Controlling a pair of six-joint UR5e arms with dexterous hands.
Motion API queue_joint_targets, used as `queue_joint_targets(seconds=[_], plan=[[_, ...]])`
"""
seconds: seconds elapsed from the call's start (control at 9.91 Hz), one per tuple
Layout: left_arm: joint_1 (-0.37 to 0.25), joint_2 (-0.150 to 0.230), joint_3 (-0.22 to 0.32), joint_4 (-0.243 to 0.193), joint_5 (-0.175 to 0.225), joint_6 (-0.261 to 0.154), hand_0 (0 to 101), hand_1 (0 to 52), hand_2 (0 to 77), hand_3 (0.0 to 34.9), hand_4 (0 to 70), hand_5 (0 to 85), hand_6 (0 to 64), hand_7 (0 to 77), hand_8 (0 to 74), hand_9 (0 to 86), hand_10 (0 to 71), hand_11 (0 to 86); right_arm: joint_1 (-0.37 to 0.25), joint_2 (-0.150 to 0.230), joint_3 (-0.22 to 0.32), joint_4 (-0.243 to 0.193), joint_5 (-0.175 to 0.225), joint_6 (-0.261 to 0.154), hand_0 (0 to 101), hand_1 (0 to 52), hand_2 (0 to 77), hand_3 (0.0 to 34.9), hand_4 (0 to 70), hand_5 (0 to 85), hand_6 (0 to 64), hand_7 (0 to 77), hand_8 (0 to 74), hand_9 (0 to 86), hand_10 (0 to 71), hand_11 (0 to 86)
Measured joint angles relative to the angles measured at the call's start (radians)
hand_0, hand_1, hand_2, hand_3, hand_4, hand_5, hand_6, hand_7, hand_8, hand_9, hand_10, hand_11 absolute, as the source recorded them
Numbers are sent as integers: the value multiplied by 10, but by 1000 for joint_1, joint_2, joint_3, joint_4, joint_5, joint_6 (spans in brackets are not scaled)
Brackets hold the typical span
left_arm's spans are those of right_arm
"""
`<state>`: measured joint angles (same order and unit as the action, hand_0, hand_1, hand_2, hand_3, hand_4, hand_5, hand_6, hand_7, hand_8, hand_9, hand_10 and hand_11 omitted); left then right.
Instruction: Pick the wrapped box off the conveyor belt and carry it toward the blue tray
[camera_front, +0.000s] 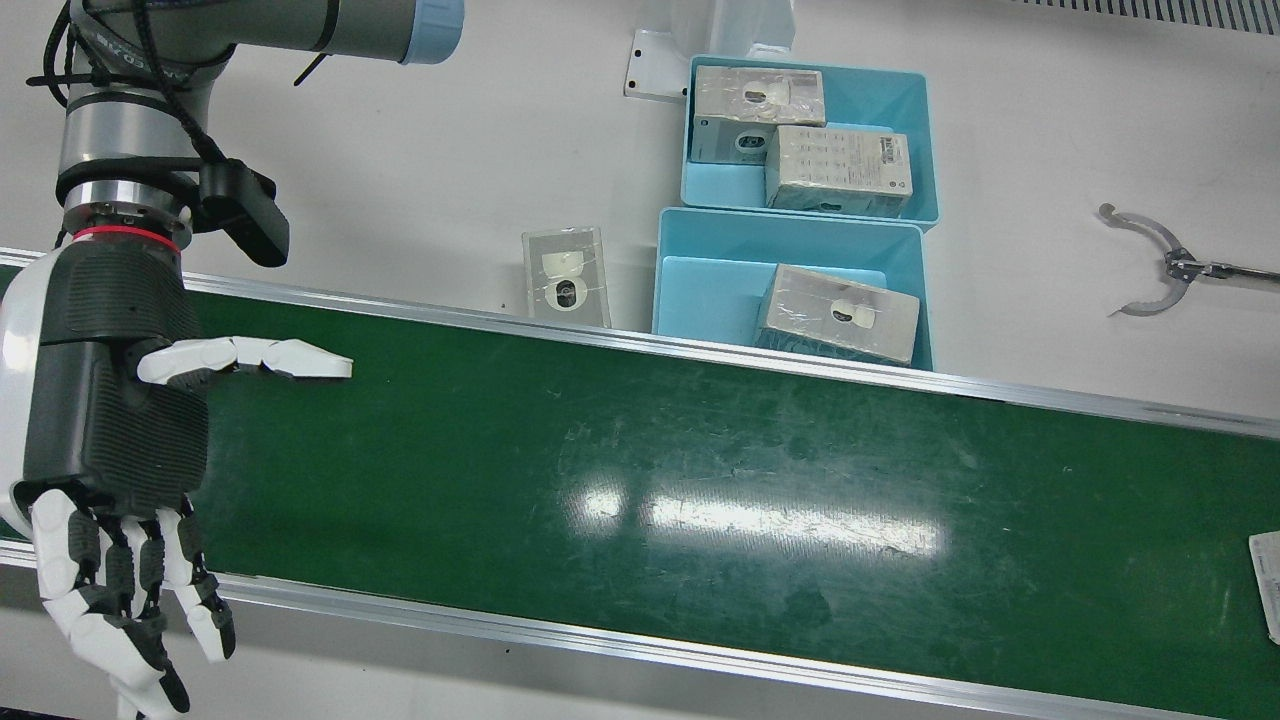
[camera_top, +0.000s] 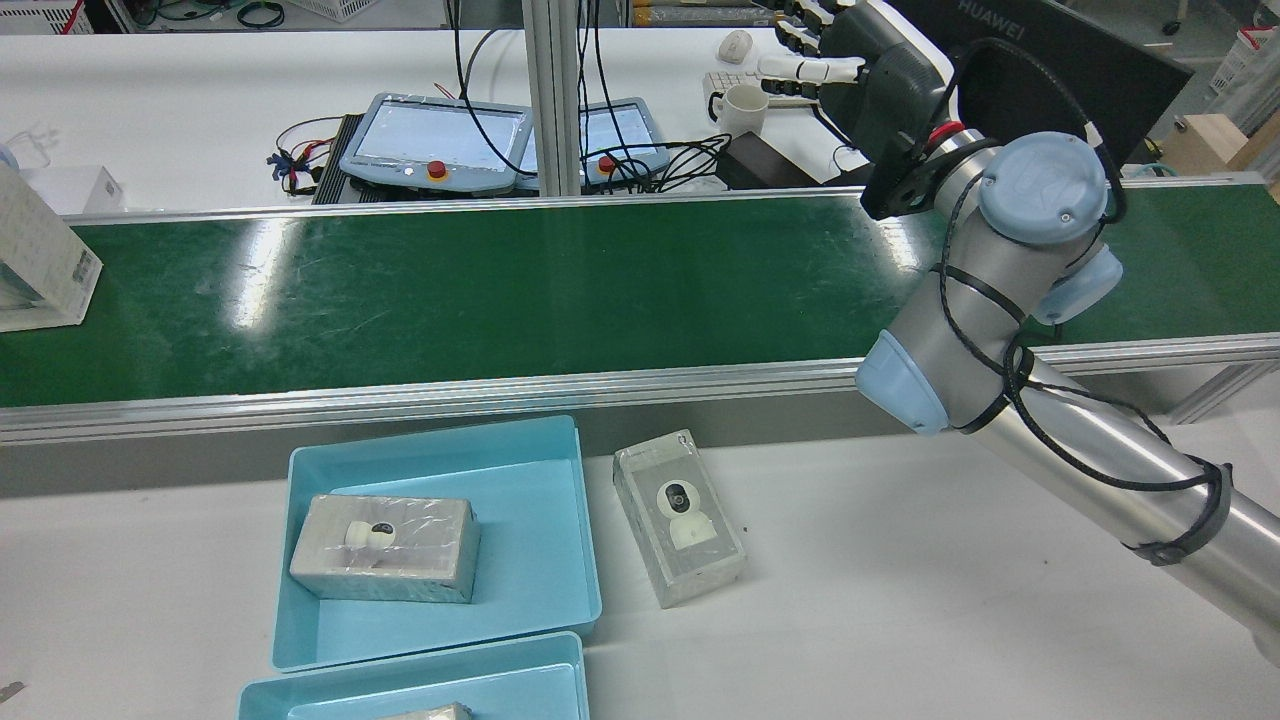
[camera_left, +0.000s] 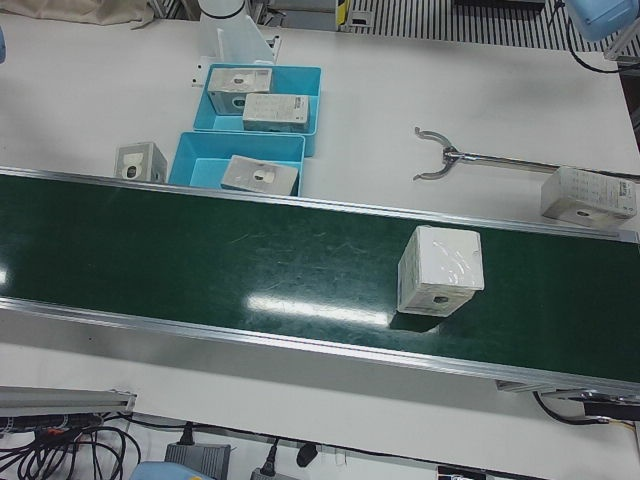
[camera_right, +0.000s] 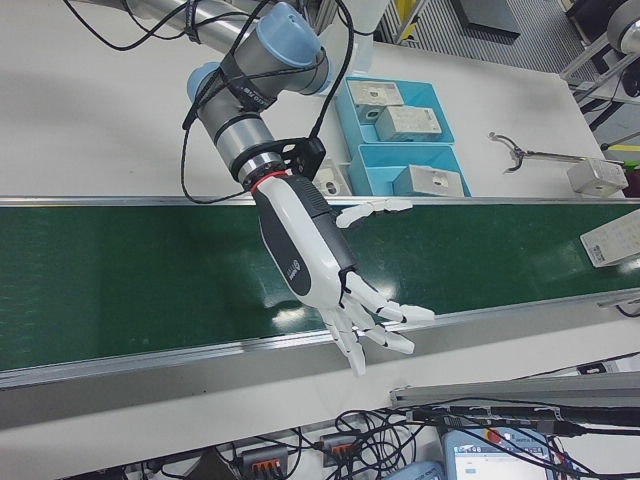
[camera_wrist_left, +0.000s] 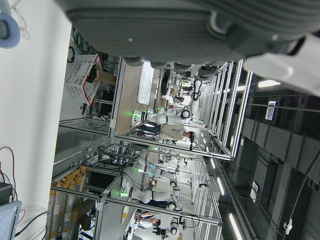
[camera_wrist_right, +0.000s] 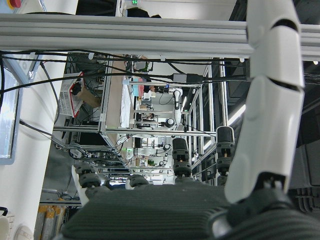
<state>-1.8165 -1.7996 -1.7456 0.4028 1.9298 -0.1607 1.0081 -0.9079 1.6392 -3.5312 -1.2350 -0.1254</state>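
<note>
Your right hand hangs over the green conveyor belt, fingers spread, released, holding nothing. Left hand shows its dark palm, white thumb and parts of its fingers in its own view; you can't tell its finger state. White plastic-wrapped box stands on the belt, well apart from your right hand. Near-belt light blue plastic tray holds one wrapped box; the second blue tray behind holds two. Another wrapped box lies on the white tabletop just beside the tray.

white table | conveyor belt | two blue trays | wrapped box
</note>
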Motion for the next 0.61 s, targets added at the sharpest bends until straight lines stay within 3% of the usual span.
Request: queue_joint_targets(seconds=[0.2, 0.61], plan=[[0, 0, 0, 0, 0, 0, 0, 0, 5, 0, 0, 5, 0, 5, 5, 5, 0, 0, 3, -7, -4, 55, -2, -4, 444, 109, 153, 302, 131, 202, 0, 175, 0, 27, 54, 87], [0, 0, 0, 0, 0, 0, 0, 0, 5, 0, 0, 5, 0, 5, 5, 0, 0, 0, 3, -18, 9, 74, -5, -6, 441, 104, 153, 302, 136, 202, 0, 175, 0, 22, 54, 82]])
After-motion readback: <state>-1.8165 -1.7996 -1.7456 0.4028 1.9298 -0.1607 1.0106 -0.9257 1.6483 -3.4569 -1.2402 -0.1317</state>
